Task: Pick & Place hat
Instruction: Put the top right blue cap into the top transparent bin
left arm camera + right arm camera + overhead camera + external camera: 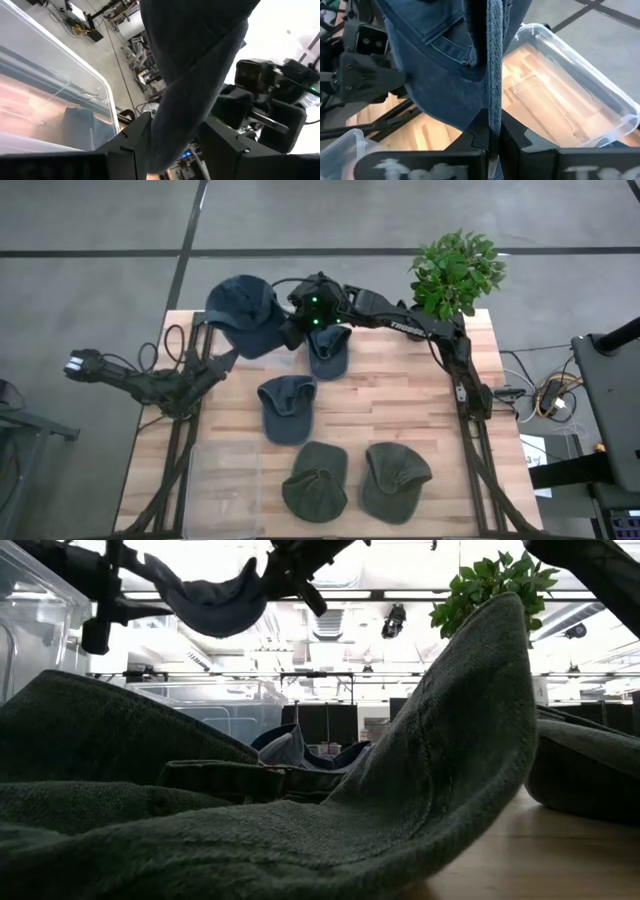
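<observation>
five hats — three blue: one aloft [243,313], two lying [328,352] [287,408]; two green [315,481] [395,480]. one potted plant [456,272], two clear bins [222,490] — one table [400,400].

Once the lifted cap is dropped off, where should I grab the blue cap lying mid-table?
Probably its brim. The blue cap lies flat with its soft crown toward the far edge and the stiffer brim pointing toward the two green caps. Come straight down and pinch the brim edge across its thickness; the crown would likely just bunch up.
</observation>
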